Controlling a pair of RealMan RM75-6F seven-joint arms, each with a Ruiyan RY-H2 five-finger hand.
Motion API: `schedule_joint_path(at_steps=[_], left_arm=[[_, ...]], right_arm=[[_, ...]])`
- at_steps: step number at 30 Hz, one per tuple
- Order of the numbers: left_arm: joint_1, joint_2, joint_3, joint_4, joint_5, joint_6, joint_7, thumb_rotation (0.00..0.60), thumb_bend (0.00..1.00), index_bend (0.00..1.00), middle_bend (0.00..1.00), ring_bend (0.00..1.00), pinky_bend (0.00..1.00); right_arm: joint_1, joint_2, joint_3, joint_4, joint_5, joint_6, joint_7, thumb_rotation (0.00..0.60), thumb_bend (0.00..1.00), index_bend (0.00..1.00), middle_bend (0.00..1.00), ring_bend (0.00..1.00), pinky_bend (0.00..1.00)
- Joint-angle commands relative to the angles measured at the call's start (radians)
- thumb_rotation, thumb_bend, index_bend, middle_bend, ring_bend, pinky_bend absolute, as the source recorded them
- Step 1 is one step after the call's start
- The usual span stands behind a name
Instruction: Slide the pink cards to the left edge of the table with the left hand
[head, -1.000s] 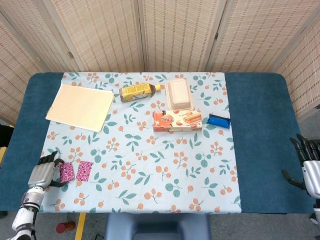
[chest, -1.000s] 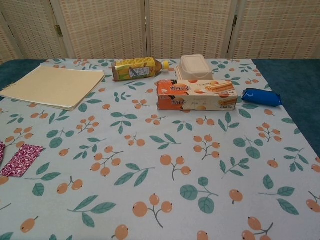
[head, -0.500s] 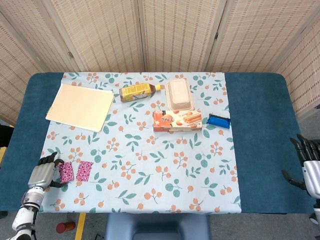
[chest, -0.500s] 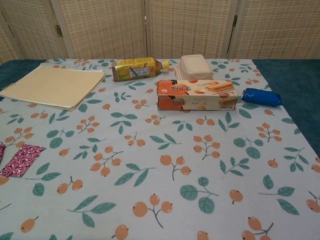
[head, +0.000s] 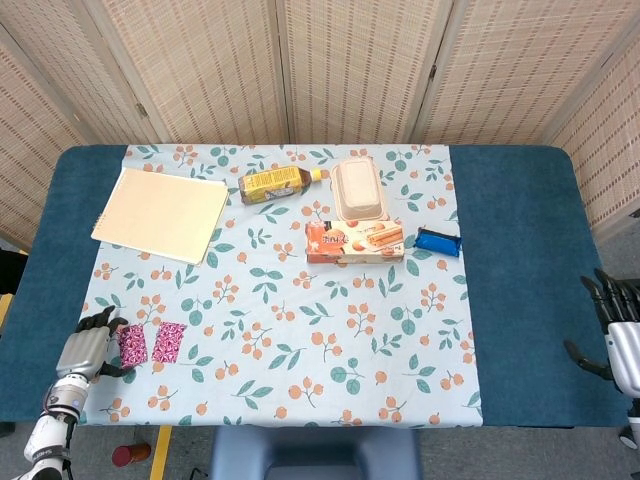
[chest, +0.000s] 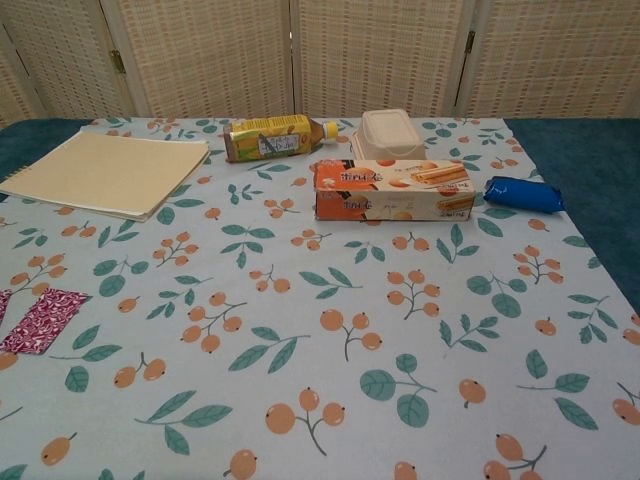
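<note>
Woven cane screens (head: 350, 70) stand behind a worktop (head: 520, 250) covered in dark blue, with a pale cloth (head: 290, 300) printed with orange berries and green leaves laid across its middle; near the front left corner of that cloth lie the pink cards (head: 150, 343), two patterned pieces side by side with a narrow gap between them, flat on the cloth and close to its left border but not yet at the worktop's left edge; in the chest view only the right-hand card shows whole at the far left of the frame; the left hand (head: 84, 352) rests just left of the cards, its dark fingers (head: 100, 322) curled and slightly apart, the thumb reaching under the nearer card's lower corner, and whether it presses the card or only lies against it I cannot tell; the right hand (head: 618, 335) sits at the far right edge of the head view, off the cloth, fingers straight and spread, holding nothing; toward the back of the cloth lie a cream notepad (head: 162, 213) at the left, a brown bottle (head: 277, 184) on its side, a beige lidded container (head: 359, 188), an orange biscuit box (head: 354, 241) just in front of it, and a blue packet (head: 437, 241) to the box's right.
</note>
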Motion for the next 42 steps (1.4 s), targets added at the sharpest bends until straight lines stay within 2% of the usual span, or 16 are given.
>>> schedule_joint_path(at_steps=[1,3,8,14,25,42], left_arm=[[0.001,0.004,0.001,-0.006,0.0,0.001,0.002,0.6,0.22,0.21,0.0,0.0,0.0],[0.004,0.008,0.0,-0.018,0.008,0.012,-0.001,0.6,0.22,0.19,0.0,0.0,0.0],[0.015,0.026,0.01,-0.074,0.114,0.066,-0.013,0.6,0.22,0.2,0.0,0.0,0.0],[-0.031,0.017,0.023,-0.083,0.187,0.024,0.039,0.6,0.22,0.22,0.0,0.0,0.0],[-0.106,-0.004,0.035,-0.063,0.157,-0.06,0.16,0.6,0.22,0.22,0.0,0.0,0.0],[-0.132,-0.056,0.032,-0.003,0.097,-0.075,0.168,0.6,0.22,0.21,0.0,0.0,0.0]], right_arm=[[0.0,0.0,0.0,0.0,-0.001,0.001,0.0,0.6,0.29,0.04,0.04,0.0,0.0],[-0.001,0.0,0.0,0.0,-0.001,0.002,0.001,0.6,0.29,0.04,0.04,0.0,0.0],[-0.004,0.001,-0.001,0.001,-0.002,0.006,0.002,0.6,0.29,0.04,0.04,0.0,0.0],[-0.007,0.0,-0.002,0.008,-0.002,0.01,0.011,0.6,0.29,0.04,0.04,0.0,0.0],[-0.011,-0.005,-0.004,0.017,0.002,0.009,0.021,0.6,0.29,0.04,0.04,0.0,0.0],[-0.012,-0.005,-0.002,0.016,0.004,0.007,0.019,0.6,0.29,0.04,0.04,0.0,0.0]])
